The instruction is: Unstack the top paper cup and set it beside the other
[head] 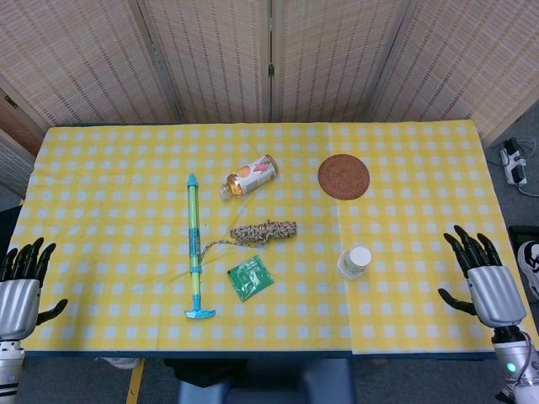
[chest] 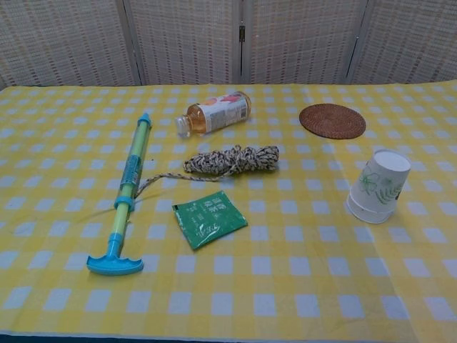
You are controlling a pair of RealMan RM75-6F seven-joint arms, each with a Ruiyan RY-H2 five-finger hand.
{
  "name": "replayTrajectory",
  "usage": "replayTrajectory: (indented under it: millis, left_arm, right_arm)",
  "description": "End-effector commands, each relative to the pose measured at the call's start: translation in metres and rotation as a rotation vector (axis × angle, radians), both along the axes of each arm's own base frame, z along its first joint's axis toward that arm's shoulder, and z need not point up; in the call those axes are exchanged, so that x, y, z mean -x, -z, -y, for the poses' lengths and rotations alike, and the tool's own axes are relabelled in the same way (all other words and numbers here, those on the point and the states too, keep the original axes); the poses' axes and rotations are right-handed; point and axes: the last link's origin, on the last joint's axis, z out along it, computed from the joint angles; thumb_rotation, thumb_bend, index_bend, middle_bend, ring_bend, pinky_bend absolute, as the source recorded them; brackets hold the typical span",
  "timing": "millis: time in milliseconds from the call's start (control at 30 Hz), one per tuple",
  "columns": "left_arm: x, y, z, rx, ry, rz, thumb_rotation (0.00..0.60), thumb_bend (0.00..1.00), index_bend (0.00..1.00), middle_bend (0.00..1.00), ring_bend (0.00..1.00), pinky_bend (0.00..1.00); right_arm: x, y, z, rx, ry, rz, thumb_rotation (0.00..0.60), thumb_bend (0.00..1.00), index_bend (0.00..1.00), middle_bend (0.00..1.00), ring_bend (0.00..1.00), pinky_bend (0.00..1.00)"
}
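A stack of white paper cups (head: 354,262) (chest: 378,186) with a green leaf print stands upside down on the yellow checked tablecloth, right of centre. My right hand (head: 482,278) hovers open at the table's right edge, well to the right of the cups, fingers spread and holding nothing. At the front left corner, over the table, my left hand (head: 22,283) is also open and far from the cups. Neither hand appears in the chest view.
A round woven coaster (head: 344,177) (chest: 332,120) lies behind the cups. Toward the centre are a lying juice bottle (head: 249,176) (chest: 214,113), a bundle of rope (head: 264,231) (chest: 232,160), a green sachet (head: 250,278) (chest: 208,219) and a blue-green hand pump (head: 195,247) (chest: 126,193).
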Motion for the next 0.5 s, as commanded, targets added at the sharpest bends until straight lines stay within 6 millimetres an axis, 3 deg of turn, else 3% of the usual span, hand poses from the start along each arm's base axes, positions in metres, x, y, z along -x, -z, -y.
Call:
replayTrajectory:
  millis: [33, 367, 500]
  left_arm:
    - [0.000, 0.002, -0.001, 0.003, 0.008, 0.004, 0.600, 0.22, 0.00, 0.00, 0.00, 0.00]
    - [0.001, 0.004, -0.002, 0.012, 0.011, 0.010, 0.600, 0.22, 0.00, 0.00, 0.00, 0.00]
    - [0.001, 0.005, -0.002, 0.021, 0.012, 0.005, 0.600, 0.22, 0.00, 0.00, 0.00, 0.00]
  right_arm:
    - [-0.002, 0.001, 0.001, -0.006, -0.016, 0.019, 0.600, 0.23, 0.00, 0.00, 0.12, 0.02]
    - [-0.009, 0.005, 0.009, -0.070, -0.022, 0.033, 0.600, 0.23, 0.00, 0.02, 0.12, 0.03]
    - [-0.019, 0.008, 0.020, -0.131, -0.041, 0.029, 0.600, 0.23, 0.05, 0.07, 0.14, 0.04]
